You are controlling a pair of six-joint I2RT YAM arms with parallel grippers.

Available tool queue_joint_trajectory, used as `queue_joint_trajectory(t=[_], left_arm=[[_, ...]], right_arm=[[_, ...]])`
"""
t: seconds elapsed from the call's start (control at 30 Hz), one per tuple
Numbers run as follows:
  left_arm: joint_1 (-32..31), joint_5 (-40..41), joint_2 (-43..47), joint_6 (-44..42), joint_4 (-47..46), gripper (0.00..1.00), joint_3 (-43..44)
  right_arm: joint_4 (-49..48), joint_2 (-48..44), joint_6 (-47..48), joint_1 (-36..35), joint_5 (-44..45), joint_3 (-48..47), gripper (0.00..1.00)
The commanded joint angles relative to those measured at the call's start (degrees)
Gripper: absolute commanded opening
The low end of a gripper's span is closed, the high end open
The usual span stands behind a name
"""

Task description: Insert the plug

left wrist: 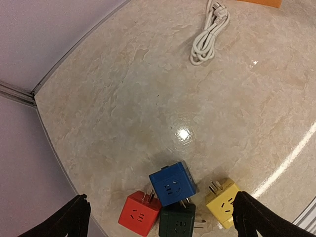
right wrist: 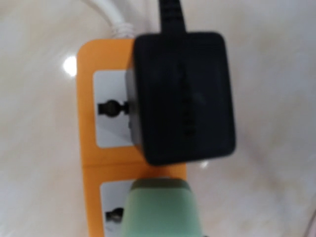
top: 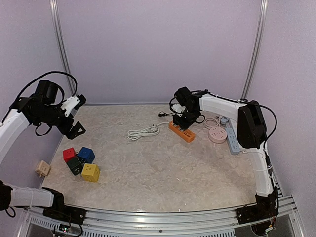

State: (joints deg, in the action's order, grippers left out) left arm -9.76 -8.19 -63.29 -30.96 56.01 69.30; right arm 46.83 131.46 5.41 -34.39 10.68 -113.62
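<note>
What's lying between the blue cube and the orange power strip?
A coiled white cable lies there on the pale marbled tabletop, clearest in the top view.

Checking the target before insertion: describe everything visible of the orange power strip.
The orange plastic power strip lies flat on the marble-look table, angled, right of centre. White socket faces are set in its top; its white cord runs left into a coil. The right gripper holds a pale green plug over one socket; contact unclear.
</note>
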Motion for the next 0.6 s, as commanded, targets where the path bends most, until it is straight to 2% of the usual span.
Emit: queue_joint_trajectory(t=[0.0,0.1,0.2,0.27,0.43,0.57], left_arm=[[1.00,0.36,1.47,-0.30,0.57,0.99,0.77],[1.27,0.36,1.76,-0.37,0.76,0.99,0.75],[1.40,0.28,1.89,-0.33,1.02,0.99,0.91],[1.41,0.20,1.94,-0.30,1.08,0.99,0.94],[1.41,-0.07,2.25,-0.23,1.15,0.99,1.06],[1.41,-0.34,2.61,-0.15,1.38,0.99,0.97]], right_arm=[[6.14,11.69,-2.80,4.03,1.66,-8.21,0.00],[7.35,14.61,-4.17,5.08,-0.60,-15.02,0.00],[7.66,15.43,-4.75,5.19,-1.98,-17.83,0.03],[7.37,14.97,-4.96,5.21,-2.73,-17.91,0.11],[7.32,13.70,-4.26,5.16,-6.36,-17.54,0.49],[7.16,12.80,-3.45,5.20,-7.37,-16.84,0.59]])
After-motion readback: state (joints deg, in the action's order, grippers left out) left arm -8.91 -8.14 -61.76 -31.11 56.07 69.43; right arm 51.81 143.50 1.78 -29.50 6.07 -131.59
